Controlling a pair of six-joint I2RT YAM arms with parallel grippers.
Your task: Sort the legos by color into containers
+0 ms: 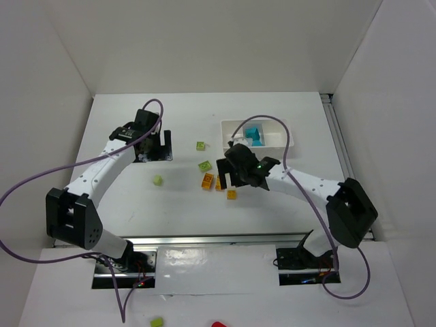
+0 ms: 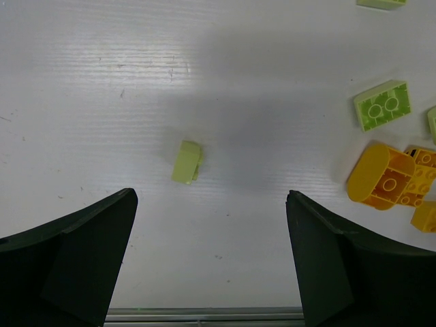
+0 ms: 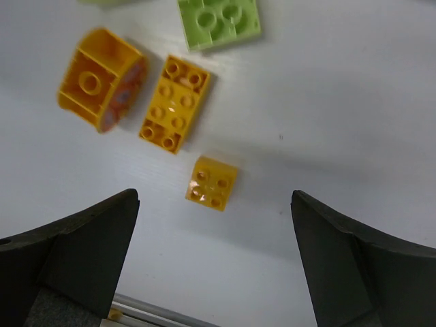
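Right gripper (image 3: 214, 262) hung over the table with its jaws wide apart and nothing between them; you had the small orange brick (image 3: 212, 182) lying just ahead of the fingers, apart from the longer orange brick (image 3: 174, 103); a clean pick probably needed you to centre over it, square the jaws to its flat sides, then descend; the tray (image 1: 228, 128) sat just beyond, blue bricks (image 1: 253, 135) inside
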